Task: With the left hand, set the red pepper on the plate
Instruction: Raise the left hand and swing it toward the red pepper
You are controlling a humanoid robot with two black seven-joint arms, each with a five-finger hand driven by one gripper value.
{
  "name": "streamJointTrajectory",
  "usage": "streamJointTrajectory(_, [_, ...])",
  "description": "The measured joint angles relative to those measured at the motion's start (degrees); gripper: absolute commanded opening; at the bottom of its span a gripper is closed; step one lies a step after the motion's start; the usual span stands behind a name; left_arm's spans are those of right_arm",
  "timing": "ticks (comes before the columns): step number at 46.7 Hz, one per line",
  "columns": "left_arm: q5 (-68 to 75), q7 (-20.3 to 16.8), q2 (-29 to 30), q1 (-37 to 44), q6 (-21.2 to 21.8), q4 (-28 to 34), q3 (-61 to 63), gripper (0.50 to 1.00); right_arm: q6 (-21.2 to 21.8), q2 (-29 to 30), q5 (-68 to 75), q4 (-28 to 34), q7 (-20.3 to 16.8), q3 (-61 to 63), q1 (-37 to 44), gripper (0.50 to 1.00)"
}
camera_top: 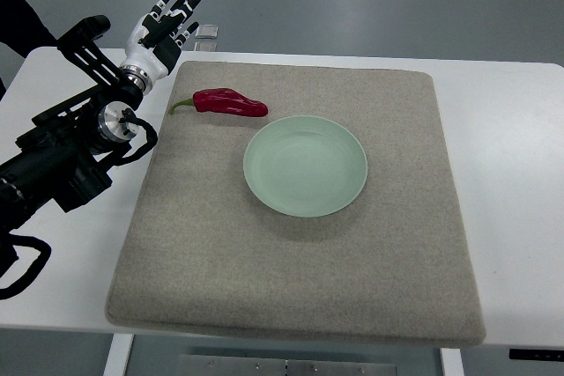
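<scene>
A red pepper (231, 103) with a green stem lies on the beige mat (300, 261), just up and left of the pale green plate (305, 165). The plate holds nothing. My left hand (165, 28) is raised near the table's far left corner, up and left of the pepper and apart from it. Its fingers are spread and hold nothing. The black left arm (62, 160) comes in from the left edge.
The mat covers most of the white table (511, 129). A small clear object (206, 35) lies at the table's far edge beside my left hand. Grey floor lies beyond the table. A dark sleeve (18, 19) shows at the top left.
</scene>
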Motion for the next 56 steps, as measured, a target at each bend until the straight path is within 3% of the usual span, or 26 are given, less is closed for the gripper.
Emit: streamJointTrajectory(56, [0.1, 1.2, 0.8, -0.9, 0.8, 0.1, -0.2, 0.962, 0.0, 0.0, 0.0, 0.0, 0.0, 0.0, 0.0, 0.928])
